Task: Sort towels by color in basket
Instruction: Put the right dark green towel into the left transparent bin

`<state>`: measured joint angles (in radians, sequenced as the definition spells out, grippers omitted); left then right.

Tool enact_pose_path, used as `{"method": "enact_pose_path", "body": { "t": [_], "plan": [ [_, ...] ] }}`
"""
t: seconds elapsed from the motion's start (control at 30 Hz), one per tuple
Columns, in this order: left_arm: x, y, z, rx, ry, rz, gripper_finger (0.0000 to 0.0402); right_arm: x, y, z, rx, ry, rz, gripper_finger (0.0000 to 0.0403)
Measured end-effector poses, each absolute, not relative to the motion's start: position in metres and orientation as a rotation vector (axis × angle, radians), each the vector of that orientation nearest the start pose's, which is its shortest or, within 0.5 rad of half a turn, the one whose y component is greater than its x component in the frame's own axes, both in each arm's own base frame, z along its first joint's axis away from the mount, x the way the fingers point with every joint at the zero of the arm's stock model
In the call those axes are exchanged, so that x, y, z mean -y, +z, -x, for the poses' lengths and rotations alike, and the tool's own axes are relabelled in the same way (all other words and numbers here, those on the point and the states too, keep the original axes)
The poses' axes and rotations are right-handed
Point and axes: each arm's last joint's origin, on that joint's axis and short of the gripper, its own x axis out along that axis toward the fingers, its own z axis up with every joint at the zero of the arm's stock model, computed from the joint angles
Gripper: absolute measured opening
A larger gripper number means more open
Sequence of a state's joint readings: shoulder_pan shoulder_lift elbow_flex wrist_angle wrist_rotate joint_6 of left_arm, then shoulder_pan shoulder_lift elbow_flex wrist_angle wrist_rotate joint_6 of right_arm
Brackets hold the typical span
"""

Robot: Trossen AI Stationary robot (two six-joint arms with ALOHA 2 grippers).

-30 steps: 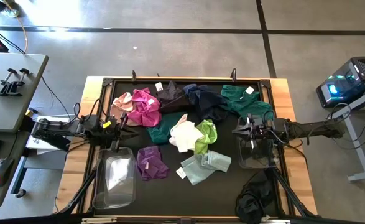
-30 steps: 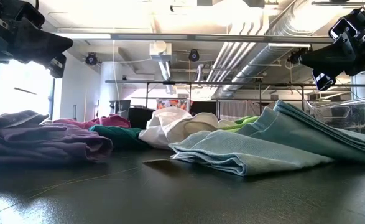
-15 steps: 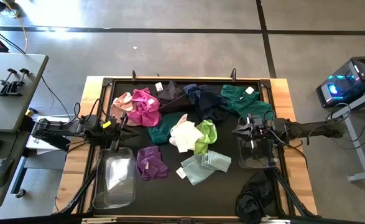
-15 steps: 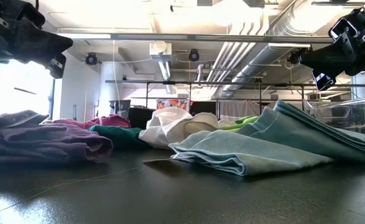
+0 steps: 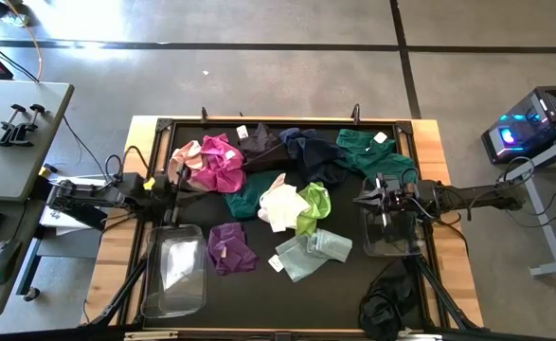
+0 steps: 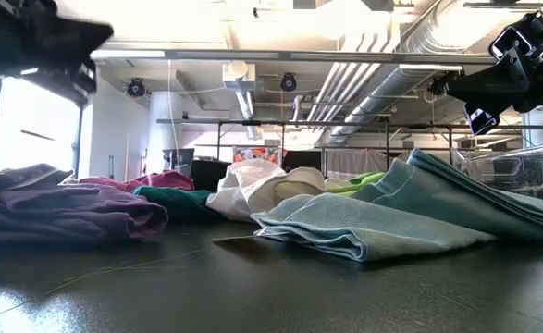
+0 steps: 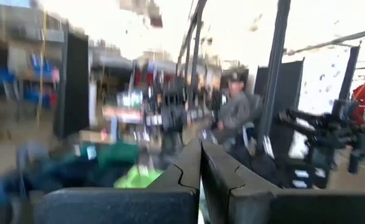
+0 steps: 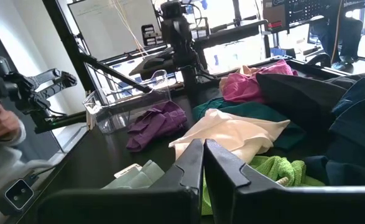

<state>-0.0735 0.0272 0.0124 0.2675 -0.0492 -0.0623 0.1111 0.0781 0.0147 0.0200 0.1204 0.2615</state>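
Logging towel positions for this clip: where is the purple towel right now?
In the high view the purple towel lies on the black mat's left half, near the front edge, just right of the clear bin and left of the pale mint towel.

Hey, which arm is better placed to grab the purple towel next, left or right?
Probably the left. The left gripper hangs at the mat's left edge, and the purple towel lies on that side beside the left clear bin. The right gripper hangs over the right clear bin, farther away.
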Motion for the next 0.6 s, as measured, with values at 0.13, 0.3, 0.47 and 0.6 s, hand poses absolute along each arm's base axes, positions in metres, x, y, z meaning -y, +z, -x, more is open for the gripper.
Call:
{"method": "enact_pose_path", "body": {
  "t": [0.13, 0.3, 0.47, 0.6],
  "plan": [
    [0.006, 0.205, -0.097, 0.388, -0.018, -0.006, 0.0000, -0.008, 0.164, -0.101, -0.042, -0.015, -0.256, 0.0007],
    [0.004, 0.204, -0.110, 0.355, 0.081, -0.070, 0.0000, -0.008, 0.164, -0.101, -0.042, -0.015, -0.256, 0.0007],
    [0.004, 0.195, -0.121, 0.267, 0.080, -0.014, 0.0000, -0.008, 0.164, -0.101, -0.042, -0.015, -0.256, 0.0007],
    [0.007, 0.193, -0.125, 0.231, 0.053, 0.029, 0.0000, -0.008, 0.164, -0.101, -0.042, -0.015, -0.256, 0.0007]
  ]
}}
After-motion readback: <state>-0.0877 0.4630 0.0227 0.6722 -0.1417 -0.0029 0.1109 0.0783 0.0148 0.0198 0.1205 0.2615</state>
